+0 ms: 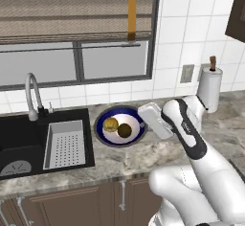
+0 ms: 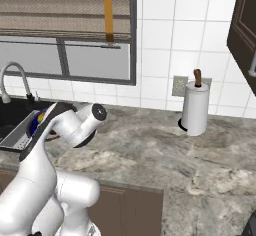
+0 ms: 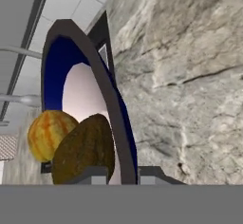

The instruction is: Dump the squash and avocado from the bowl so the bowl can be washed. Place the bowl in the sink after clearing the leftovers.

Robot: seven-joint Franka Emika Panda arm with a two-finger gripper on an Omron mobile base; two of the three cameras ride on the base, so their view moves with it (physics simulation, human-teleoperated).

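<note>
The bowl (image 1: 102,133), dark blue outside and white inside, is held up above the counter near the sink's right side. Inside it lie the yellowish squash (image 1: 111,124) and, to its right, the darker avocado (image 1: 125,130). My gripper (image 1: 142,123) is at the bowl's right rim. In the hand view the bowl (image 3: 57,71) rim runs between my fingertips (image 3: 93,175), which press close on either side, so my gripper (image 3: 123,175) is shut on it. The squash (image 3: 49,133) and avocado (image 3: 85,149) rest just inside the rim. The bowl (image 2: 34,125) peeks out behind my arm in the right base view.
A light grey perforated tray (image 1: 66,144) fills the sink's right half, between basin and bowl. The chrome faucet (image 1: 32,95) stands behind the sink. A paper towel roll (image 1: 209,90) stands at the back right on the marble counter (image 1: 225,124).
</note>
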